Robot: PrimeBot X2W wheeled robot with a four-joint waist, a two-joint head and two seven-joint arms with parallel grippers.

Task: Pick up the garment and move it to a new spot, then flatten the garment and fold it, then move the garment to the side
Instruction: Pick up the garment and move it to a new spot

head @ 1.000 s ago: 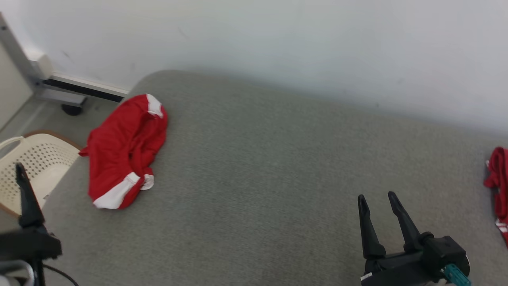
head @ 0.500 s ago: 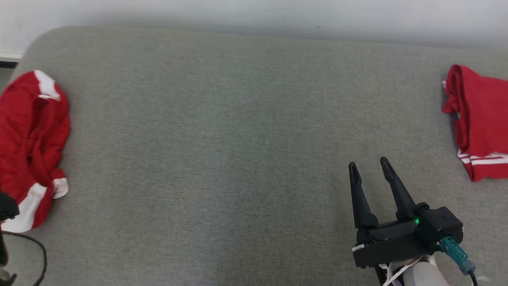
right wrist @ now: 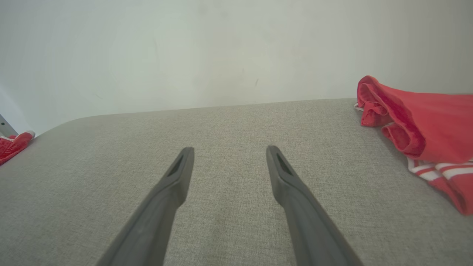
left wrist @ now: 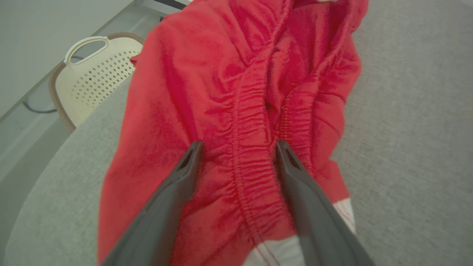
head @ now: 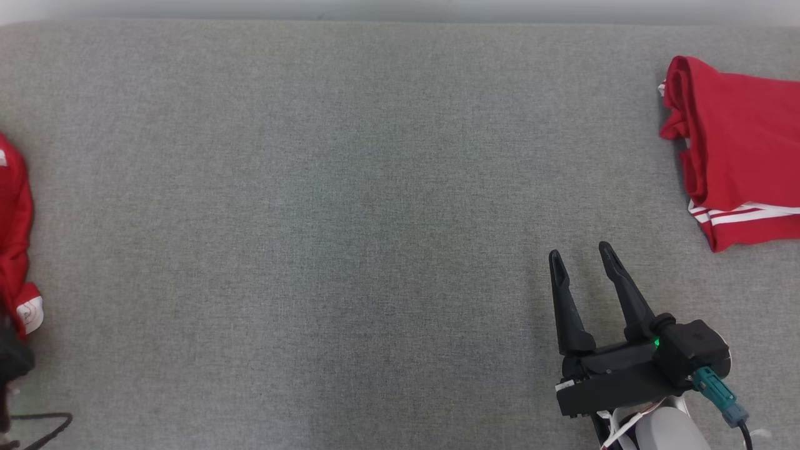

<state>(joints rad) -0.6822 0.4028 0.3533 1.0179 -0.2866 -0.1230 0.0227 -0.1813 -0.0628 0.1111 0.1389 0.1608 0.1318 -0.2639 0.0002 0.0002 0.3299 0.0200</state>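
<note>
Slippage was the risk: the left claw (left wrist: 238, 147) stood open, straddling the gathered waistband (left wrist: 253, 162) of the crumpled red garment (left wrist: 221, 74) just beneath it; a shallow one-layer pinch could let it drop. The right claw (head: 579, 252) hung open, empty, well apart

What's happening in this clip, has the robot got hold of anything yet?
Not yet. The robot's left gripper is poised open over a crumpled red garment at the left end of a grey padded surface, with its fingers either side of the gathered waistband. The right gripper hangs open above bare surface. A second red garment lies folded at the far right.
</note>
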